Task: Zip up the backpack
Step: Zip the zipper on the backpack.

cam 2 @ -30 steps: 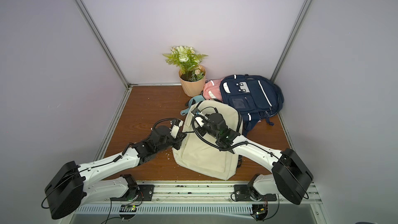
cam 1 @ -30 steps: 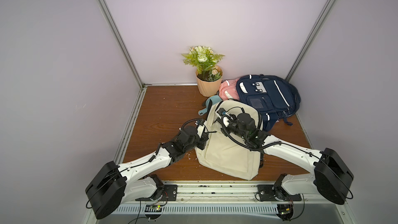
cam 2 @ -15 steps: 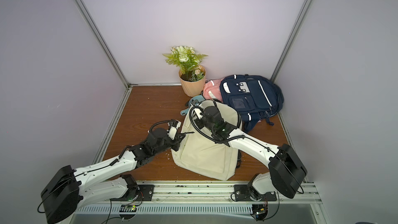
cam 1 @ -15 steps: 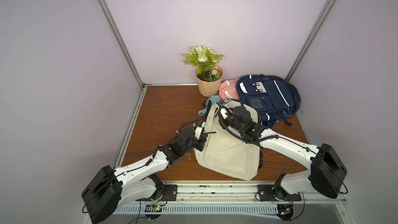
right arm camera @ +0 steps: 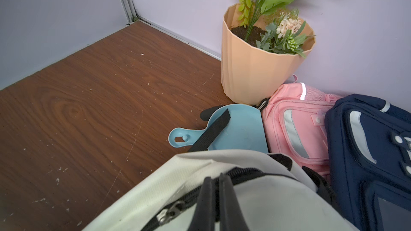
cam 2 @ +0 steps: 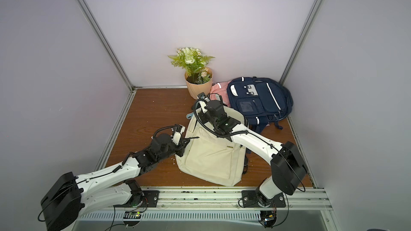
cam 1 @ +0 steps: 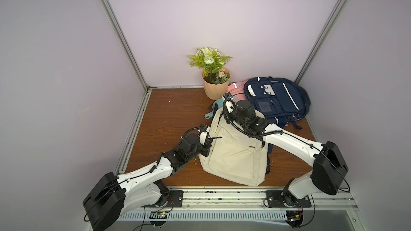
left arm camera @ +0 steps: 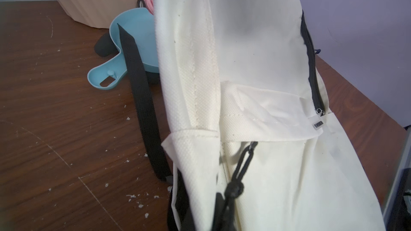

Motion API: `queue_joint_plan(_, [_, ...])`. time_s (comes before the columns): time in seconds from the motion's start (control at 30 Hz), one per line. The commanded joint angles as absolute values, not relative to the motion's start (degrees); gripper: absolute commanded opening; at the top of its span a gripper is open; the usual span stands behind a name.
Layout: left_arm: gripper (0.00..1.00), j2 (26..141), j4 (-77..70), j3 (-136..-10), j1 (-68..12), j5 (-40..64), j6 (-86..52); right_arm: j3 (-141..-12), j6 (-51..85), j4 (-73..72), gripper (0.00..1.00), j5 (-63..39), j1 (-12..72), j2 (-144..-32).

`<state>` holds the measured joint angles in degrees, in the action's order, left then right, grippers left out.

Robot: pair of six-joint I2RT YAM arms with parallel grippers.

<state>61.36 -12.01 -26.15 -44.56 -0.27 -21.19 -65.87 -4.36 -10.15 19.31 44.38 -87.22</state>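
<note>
Since a second ago the right gripper [right arm camera: 216, 177] has travelled along the cream canvas backpack [cam 1: 233, 156] to its top end, nearer the pot. The bag still lies flat on the brown wood-grain table [cam 1: 169, 116].

The right gripper's two black fingers are pressed together directly on the black main zip [right arm camera: 249, 171], with the metal slider [right arm camera: 169, 214] just beside them. The fingers themselves hide whatever may be nipped between them. Whether the zip is closed on either side of them cannot be made out.

The left gripper [cam 1: 207, 146] sits against the bag's side edge, well apart from the right one. In the left wrist view its fingers are blurred and mostly cut off at the frame edge, but they stand close together. The black cord pull [left arm camera: 243, 165] of the front pocket lies between them; contact cannot be judged.

Beyond the right gripper are four items:
- a light blue plastic scoop [right arm camera: 240, 127], partly covered by the cream bag, with a black webbing strap [right arm camera: 211, 130] lying across it
- a pink fabric bag [right arm camera: 295, 125]
- a navy backpack [cam 1: 275, 98]
- a ribbed peach pot of artificial flowers [right arm camera: 251, 70]
</note>
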Motion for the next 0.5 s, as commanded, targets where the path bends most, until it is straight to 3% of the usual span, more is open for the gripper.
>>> queue_joint_plan(0.0, [0.46,60.5,-9.4,-28.2,-43.8,-4.0,-22.0,-65.5,-2.4,-15.1,0.00,19.9,46.5,-83.9])
queue_joint_plan(0.1, [0.72,58.8,-11.0,-28.6,-40.6,-3.0,-23.2,-63.4,0.4,-15.7,0.00,18.0,47.8,-82.1])
queue_joint_plan(0.2, [0.86,58.5,-12.5,-29.6,-37.8,-2.2,-22.7,-61.8,0.8,-16.2,0.00,17.8,49.7,-80.6])
queue_joint_plan(0.3, [0.91,61.3,-13.7,-31.6,-37.3,0.2,-20.2,-60.9,1.5,-16.7,0.00,17.4,51.0,-79.6])
queue_joint_plan(0.47, [0.88,69.1,-16.8,-34.9,-37.2,8.0,-18.2,-61.0,1.9,-17.5,0.00,16.6,53.1,-79.3])
